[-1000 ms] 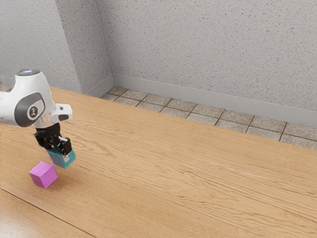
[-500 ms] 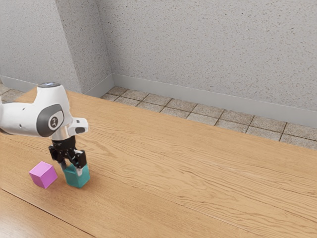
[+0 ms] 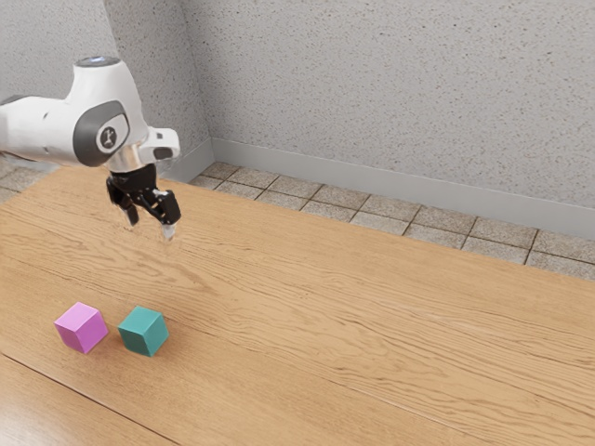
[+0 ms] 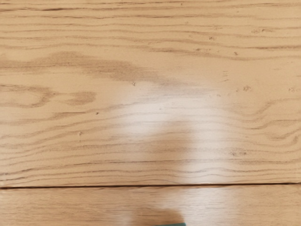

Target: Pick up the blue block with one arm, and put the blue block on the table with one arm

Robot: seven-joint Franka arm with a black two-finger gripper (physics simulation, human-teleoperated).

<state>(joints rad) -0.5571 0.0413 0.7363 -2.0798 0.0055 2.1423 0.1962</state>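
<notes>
Jaws well apart, empty, above the table; exterior view, blue block resting on it, at six o'clock from the gripper. Placement appears complete; next, simple retreat.

You are looking at an indoor room; whether home, office or lab, you cannot tell. You see speckled grey walls meeting at corners, a pale baseboard, a brownish tiled floor and a wood-grained tabletop with a dark seam.
</notes>
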